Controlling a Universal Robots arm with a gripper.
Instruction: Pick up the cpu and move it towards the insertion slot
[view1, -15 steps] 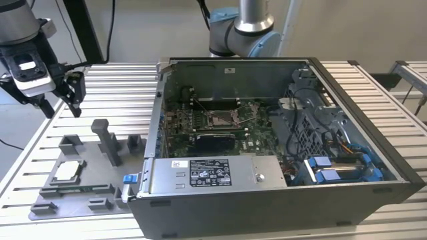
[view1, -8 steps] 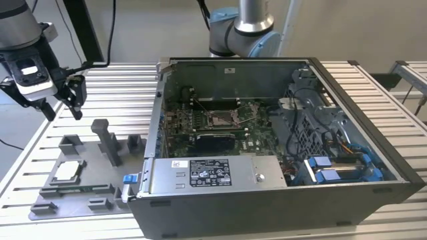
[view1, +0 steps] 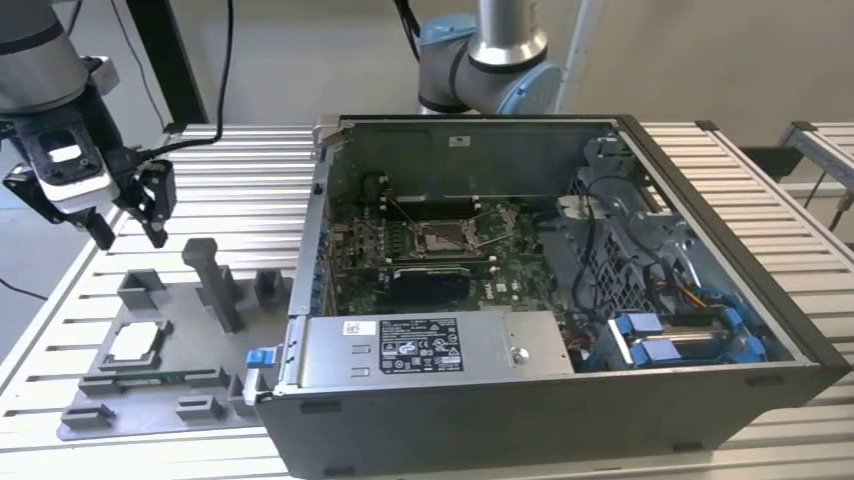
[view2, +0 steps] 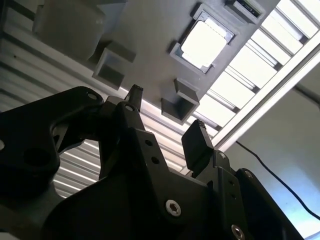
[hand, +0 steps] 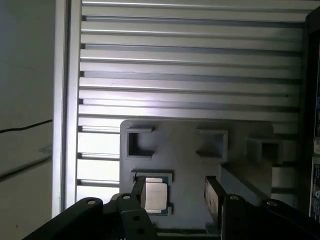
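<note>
The cpu (view1: 134, 343) lies flat in a square pocket of the grey tray (view1: 180, 425), at the exterior view's left. Its silvery top shows in both wrist views (view2: 205, 42) (hand: 157, 196). My gripper (view1: 128, 232) hangs open well above the tray, behind the cpu, with nothing between its fingers. In the first wrist view one finger (hand: 138, 192) covers an edge of the cpu. The gripper (view2: 167, 120) (hand: 175, 197) stands open in both wrist views. The insertion slot (view1: 441, 237) sits in the green motherboard inside the open computer case.
The case (view1: 534, 420) has tall walls around the motherboard, with a power supply (view1: 427, 345) along its front and blue cables (view1: 667, 335) to the exterior view's right. Upright grey posts (view1: 214, 285) rise from the tray. A slatted aluminium table (hand: 190, 60) carries everything.
</note>
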